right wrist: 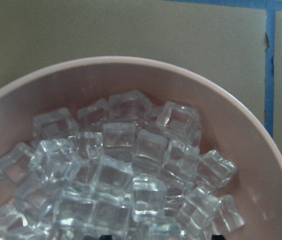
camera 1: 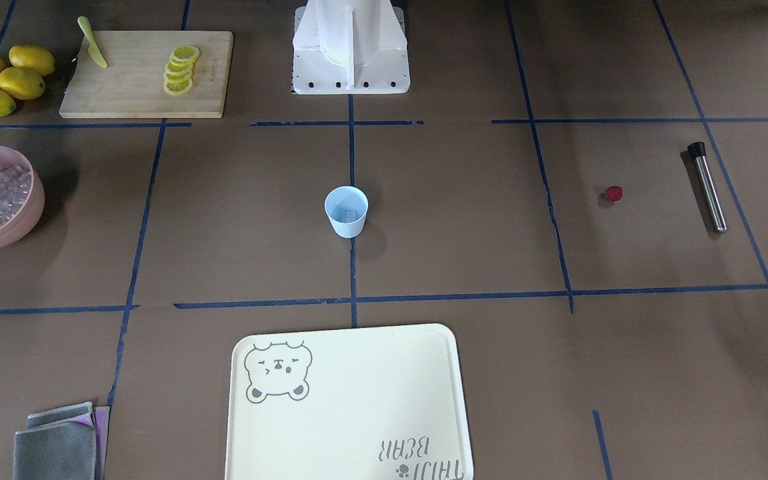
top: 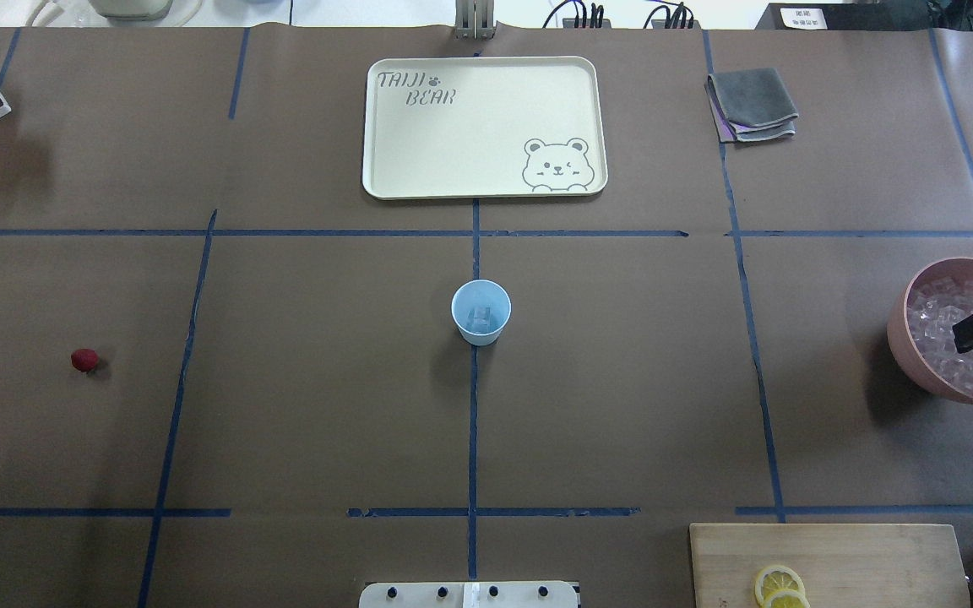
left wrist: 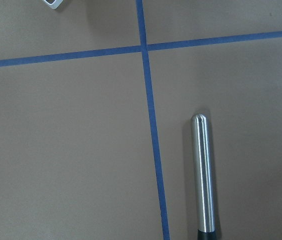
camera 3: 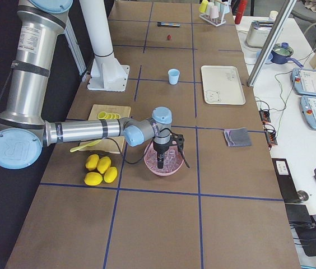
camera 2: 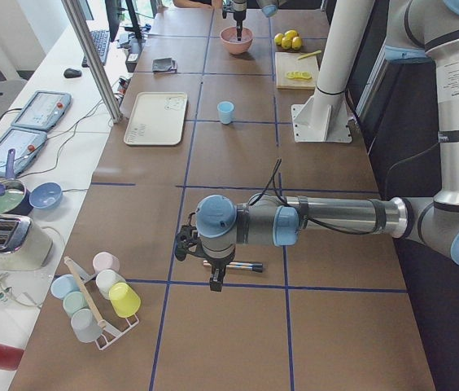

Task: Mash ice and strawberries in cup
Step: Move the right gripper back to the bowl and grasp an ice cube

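The cup [top: 481,312] stands clear mid-table. The far-edge tray [top: 470,143] reads "TAIJI BEAR". The right gripper [top: 972,331], in the edge bowl [top: 905,355], is mostly open; for the left gripper [camera 2: 215,283], it cannot be told how the jaws stand.

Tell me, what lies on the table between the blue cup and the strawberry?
Nothing but bare table: in the overhead view, only one blue tape line crosses the stretch from the cup to the strawberry.

A robotics lab: tape-gridded table [top: 326,405], teach pendants [camera 3: 310,81] alongside.
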You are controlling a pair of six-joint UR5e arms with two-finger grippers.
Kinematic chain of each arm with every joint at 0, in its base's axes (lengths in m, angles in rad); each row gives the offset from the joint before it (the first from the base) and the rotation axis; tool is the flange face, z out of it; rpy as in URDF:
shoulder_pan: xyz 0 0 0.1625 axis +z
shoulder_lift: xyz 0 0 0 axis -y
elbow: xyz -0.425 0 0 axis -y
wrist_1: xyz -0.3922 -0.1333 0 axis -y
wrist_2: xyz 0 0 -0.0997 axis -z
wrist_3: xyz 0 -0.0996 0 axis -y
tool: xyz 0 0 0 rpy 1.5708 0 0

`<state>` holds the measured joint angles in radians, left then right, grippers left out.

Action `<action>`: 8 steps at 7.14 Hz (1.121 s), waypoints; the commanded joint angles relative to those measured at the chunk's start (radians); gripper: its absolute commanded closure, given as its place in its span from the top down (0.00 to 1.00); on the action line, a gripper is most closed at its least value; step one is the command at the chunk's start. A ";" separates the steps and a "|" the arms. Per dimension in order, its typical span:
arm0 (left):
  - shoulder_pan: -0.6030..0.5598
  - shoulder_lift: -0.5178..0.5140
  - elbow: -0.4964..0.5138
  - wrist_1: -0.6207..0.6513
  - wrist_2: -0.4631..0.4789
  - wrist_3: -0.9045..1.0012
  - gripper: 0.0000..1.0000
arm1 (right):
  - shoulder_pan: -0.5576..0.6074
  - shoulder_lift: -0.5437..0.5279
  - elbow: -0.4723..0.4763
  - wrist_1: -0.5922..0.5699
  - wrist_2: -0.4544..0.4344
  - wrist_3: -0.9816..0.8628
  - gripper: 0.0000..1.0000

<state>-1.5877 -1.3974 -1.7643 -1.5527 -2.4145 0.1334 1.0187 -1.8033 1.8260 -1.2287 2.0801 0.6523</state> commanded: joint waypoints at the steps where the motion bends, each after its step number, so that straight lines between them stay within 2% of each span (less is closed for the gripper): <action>1: 0.000 0.000 -0.001 -0.001 0.000 0.000 1.00 | 0.001 -0.002 0.007 0.005 0.000 0.001 0.24; 2: 0.000 0.000 -0.001 -0.001 0.000 0.000 1.00 | 0.004 -0.010 0.018 0.006 0.002 0.000 0.08; 3: 0.000 0.000 -0.003 -0.001 0.000 0.000 1.00 | 0.009 -0.013 0.019 0.008 0.002 0.000 0.00; 4: 0.000 0.002 -0.001 0.000 0.000 0.000 1.00 | 0.033 -0.013 0.045 0.006 0.009 0.000 0.00; 5: 0.000 0.006 -0.003 -0.001 0.000 0.000 1.00 | 0.046 -0.014 0.121 -0.004 0.017 0.010 0.00; 7: 0.000 0.008 -0.004 -0.001 0.000 0.000 1.00 | 0.041 0.048 0.200 -0.003 0.044 0.284 0.00; 8: 0.000 0.008 -0.006 -0.001 0.000 0.000 1.00 | 0.028 0.124 0.213 0.002 0.131 0.469 0.00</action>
<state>-1.5877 -1.3904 -1.7689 -1.5539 -2.4145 0.1334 1.0562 -1.7531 2.0108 -1.2305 2.1372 0.9209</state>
